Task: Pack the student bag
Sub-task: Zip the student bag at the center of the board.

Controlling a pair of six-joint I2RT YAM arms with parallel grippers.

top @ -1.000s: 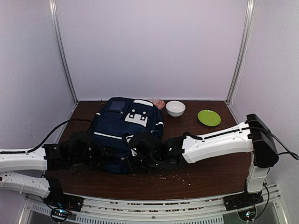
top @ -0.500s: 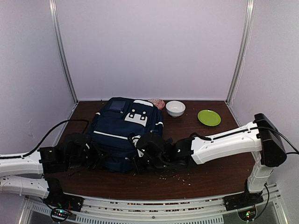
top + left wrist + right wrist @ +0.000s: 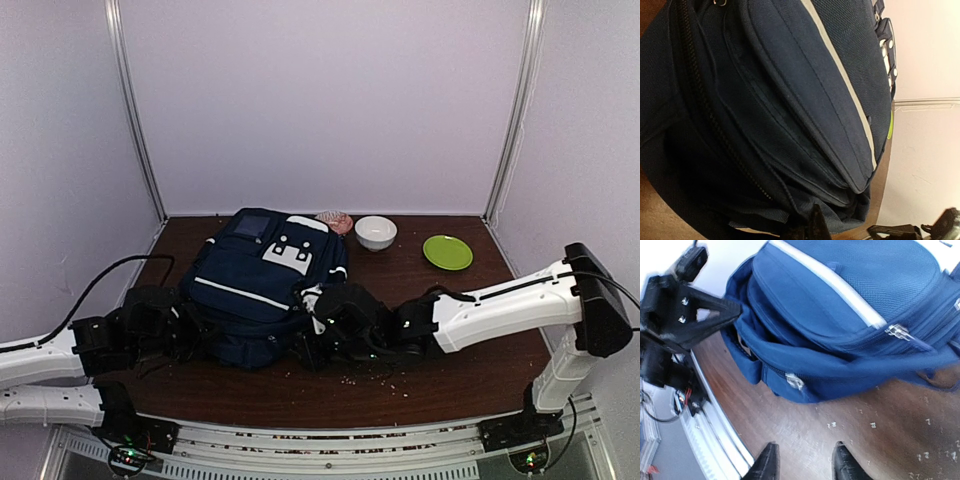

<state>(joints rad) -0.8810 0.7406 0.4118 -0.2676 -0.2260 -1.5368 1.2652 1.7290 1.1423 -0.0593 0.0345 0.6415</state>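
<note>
- Blue cloth student bag (image 3: 265,285) lies flat, front up, on the left-middle of the brown table (image 3: 450,350), between both arms
- Left gripper (image 3: 814,229) is squeezed shut right at the bag's near edge; I cannot tell if it has cloth pinched
- Right gripper (image 3: 805,460) has its fingers partly apart, low over the table just beside the bag, holding nothing
- Soft bag could slide toward the near table edge if one arm pulls
- Open fingers could snag on the silver zip pull (image 3: 794,381)

Probably a lab test booth, plain white walls (image 3: 320,100), metal corner posts (image 3: 135,110), wooden table (image 3: 460,375)
</note>
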